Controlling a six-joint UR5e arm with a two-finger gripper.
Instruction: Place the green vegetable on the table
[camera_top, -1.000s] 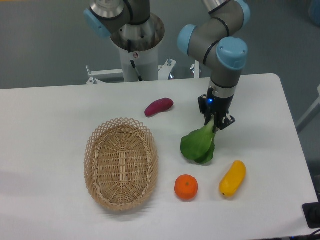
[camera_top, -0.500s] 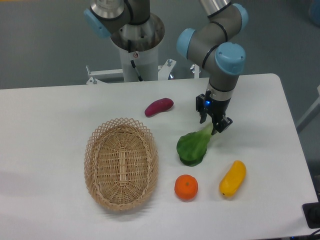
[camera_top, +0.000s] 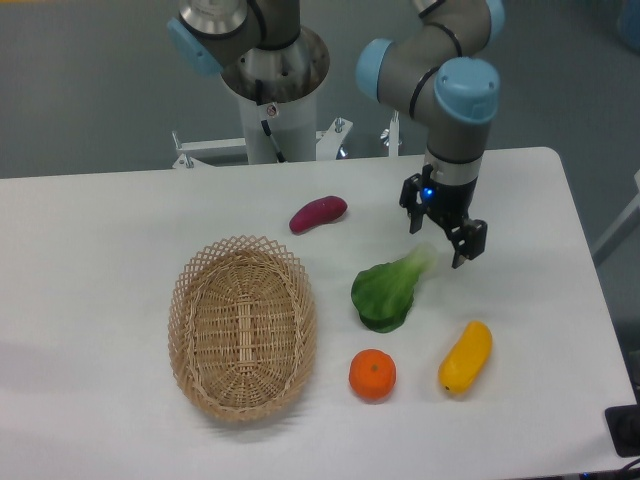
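Vegetable (camera_top: 388, 292) lies on table (camera_top: 100, 220), released; gripper (camera_top: 446, 233) hangs just beside its stem, jaws apart. Placement appears complete.

Arm bent over, wrist pointing down; hand (camera_top: 444, 229) empty, fingers apparently spread apart.

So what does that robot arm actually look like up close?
The arm is a chain of grey metal tubes with light blue caps on its round joints. At its tip sits a small black gripper with two jaws and a tiny blue light.
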